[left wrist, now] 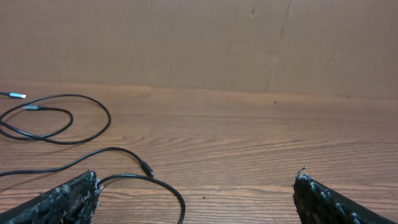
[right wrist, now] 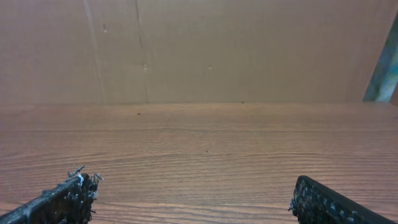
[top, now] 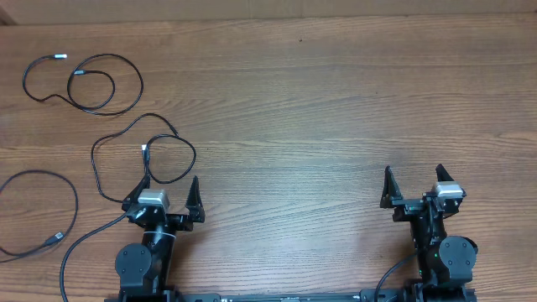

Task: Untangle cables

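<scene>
Overhead view, item list. Left gripper [top: 170,186], near left of the table [top: 294,101]: jaws spread fully wide, nothing between them. From the left wrist view, its left finger [left wrist: 68,199] sat just beside a strand of the middle cable [top: 193,153]; whether they touched could not be told. Right gripper [top: 414,176], near right: jaws likewise spread wide, holding and touching nothing, with bare wood between them in the right wrist view. Cables, three, all lay loose on the left half of the table. The far cable [top: 141,84] was looped at the far left corner. The middle cable was looped just beyond the left gripper. The near cable [top: 75,201] curved at the left edge, well apart from the others. A cardboard wall [left wrist: 186,37] stood at the far side.
</scene>
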